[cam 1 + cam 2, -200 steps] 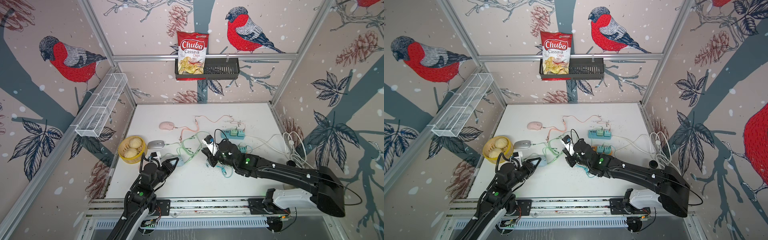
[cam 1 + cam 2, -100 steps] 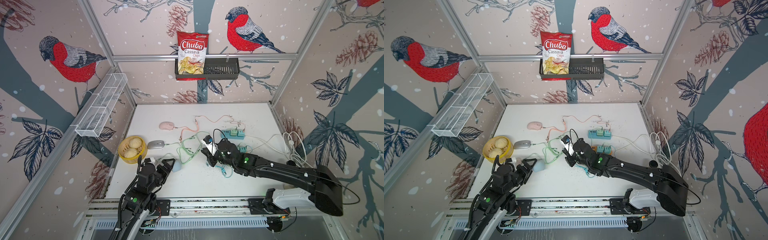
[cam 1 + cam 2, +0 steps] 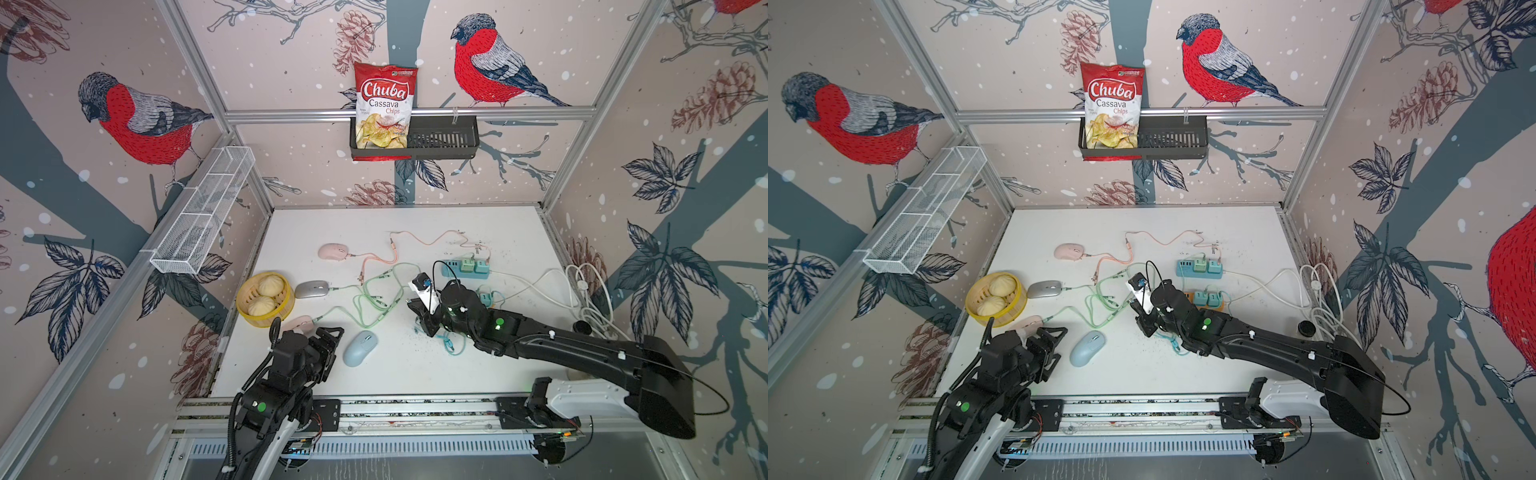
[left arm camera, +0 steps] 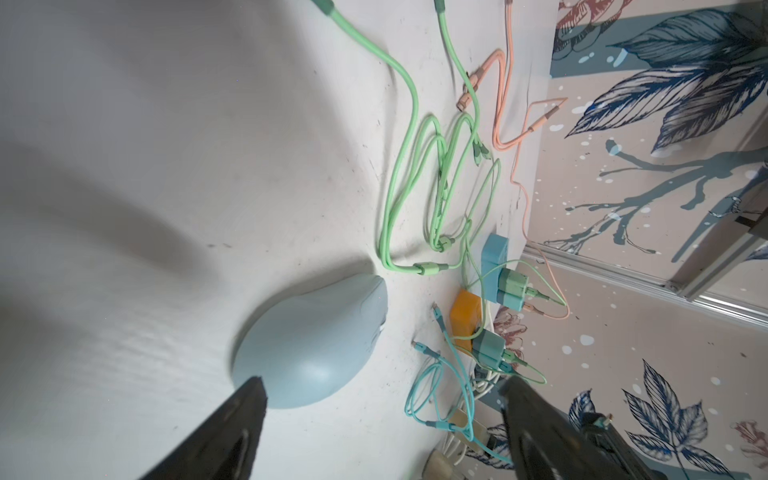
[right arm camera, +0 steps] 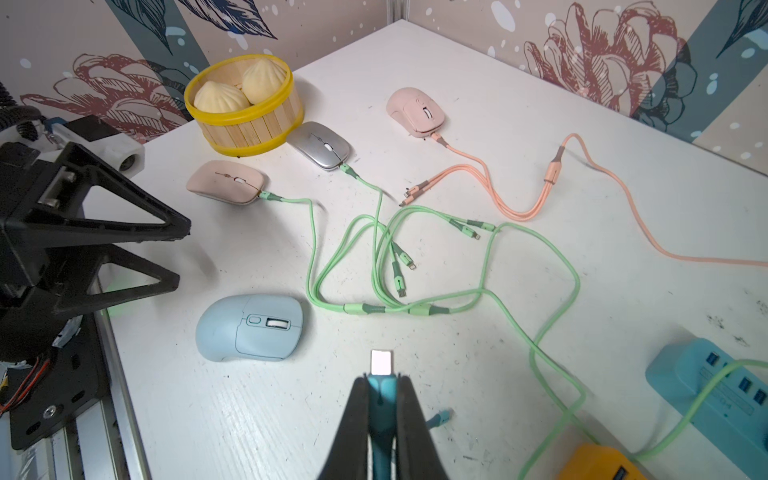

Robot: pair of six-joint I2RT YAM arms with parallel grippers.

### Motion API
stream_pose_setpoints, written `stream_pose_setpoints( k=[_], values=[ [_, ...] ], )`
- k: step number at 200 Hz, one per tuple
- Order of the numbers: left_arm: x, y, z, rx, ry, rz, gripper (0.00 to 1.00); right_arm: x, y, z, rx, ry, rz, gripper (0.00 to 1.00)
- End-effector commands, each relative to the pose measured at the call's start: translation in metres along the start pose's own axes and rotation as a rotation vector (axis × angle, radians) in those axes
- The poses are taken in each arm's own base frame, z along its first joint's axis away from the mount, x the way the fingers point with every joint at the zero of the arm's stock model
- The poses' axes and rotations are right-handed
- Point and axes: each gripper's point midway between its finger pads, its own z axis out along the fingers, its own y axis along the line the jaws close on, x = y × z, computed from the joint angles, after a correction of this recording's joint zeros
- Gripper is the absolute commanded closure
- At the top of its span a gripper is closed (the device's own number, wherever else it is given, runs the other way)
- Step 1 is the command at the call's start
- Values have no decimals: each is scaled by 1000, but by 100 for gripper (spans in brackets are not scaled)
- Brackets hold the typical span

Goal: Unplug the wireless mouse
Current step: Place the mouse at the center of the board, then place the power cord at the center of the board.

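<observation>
At the left edge of the worktop [image 3: 415, 374]: a steamer basket [image 3: 246, 311] holding two buns. Beside it, a flat pink mouse [image 5: 226, 183] and a silver mouse [image 5: 320, 145], each plugged into one of the green cables [image 5: 415, 307]. Not the concern here, judging by where the arms are.

Next over, the left hand [image 4: 382, 382]: released, fingers spread wide, gripping nothing, hovering just beside the rounded back end of the blue mouse [image 3: 360, 348]. Mouse flat on the worktop, buttons up, no cable attached, apart from every loose cable end in the right wrist view.

Further right, the right hand [image 5: 384, 378]: clenched on a teal plug [image 5: 381, 360], bare metal tip poking out past the fingertips, pointed toward the blue mouse but clear of it. Teal cable [image 3: 451, 347] trailing back under the arm.

Judged as essentially done: plug out, mouse freed. Probably left to do: setting the plug down, letting go, drawing both arms back.
</observation>
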Motion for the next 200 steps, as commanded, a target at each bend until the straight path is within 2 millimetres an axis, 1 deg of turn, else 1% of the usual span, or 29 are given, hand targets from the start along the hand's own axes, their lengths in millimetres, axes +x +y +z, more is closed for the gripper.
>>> stream_pose_setpoints(
  k=[1,10,18,24,37,38,40,44,47,48,53,54,56,68,79,99,112,124,138,146,157,160,161,163,171,177,181,187,200],
  values=[
    [16,-74,6,318,110,144,27,3,24,-5,-163,0,54,100],
    [26,-103,4,451,148,240,33,0,31,-9,-215,-24,87,100],
    [33,-116,4,495,170,297,33,-2,31,-11,-237,-40,118,100],
    [37,-125,6,500,181,335,33,-1,31,-11,-253,-40,139,94],
    [47,-146,8,500,203,458,32,3,25,-8,-252,-6,164,64],
    [48,-145,11,483,209,463,32,3,24,-8,-246,-2,165,62],
    [50,-146,13,474,215,478,32,4,22,-7,-237,4,167,51],
    [53,-154,13,470,219,513,32,5,17,-7,-216,11,172,36],
    [55,-159,13,467,222,533,32,6,14,-7,-198,18,172,26],
    [56,-161,13,467,223,542,32,6,12,-7,-192,19,173,25],
    [60,-169,13,467,223,579,32,6,5,-8,-159,22,179,5],
    [60,-171,13,467,223,586,32,6,3,-9,-152,23,179,2],
    [61,-174,13,469,222,598,32,5,0,-10,-141,21,182,0],
    [65,-191,12,479,207,662,31,-2,-19,-22,-85,-5,204,1],
    [64,-206,13,493,187,710,31,-10,-43,-37,-30,-44,248,0],
    [67,-225,27,510,186,792,29,-18,-100,-70,155,-114,370,1],
    [76,-233,46,523,241,859,29,-20,-139,-98,334,-183,480,1],
    [87,-235,74,494,303,918,31,-18,-168,-127,471,-242,595,1],
    [100,-233,108,437,361,997,33,-5,-195,-160,606,-308,734,0],
    [108,-232,127,404,382,1042,33,-1,-204,-172,631,-342,773,0],
    [122,-231,151,369,413,1103,34,5,-214,-181,653,-336,803,3],
    [126,-221,159,341,433,1115,34,9,-217,-183,667,-322,815,3],
    [128,-227,159,349,429,1123,34,10,-218,-183,670,-316,821,3],
    [131,-230,163,349,433,1134,34,13,-220,-183,678,-304,831,3],
    [141,-229,179,322,455,1179,35,27,-230,-184,711,-245,883,2],
    [147,-227,191,295,472,1209,36,35,-234,-181,707,-197,915,3],
    [151,-219,200,264,489,1227,36,41,-235,-177,690,-166,931,4],
    [157,-218,211,234,496,1259,38,49,-236,-171,657,-124,958,6],
    [162,-206,234,134,509,1309,40,68,-240,-157,590,-47,1019,18]
  ],
)
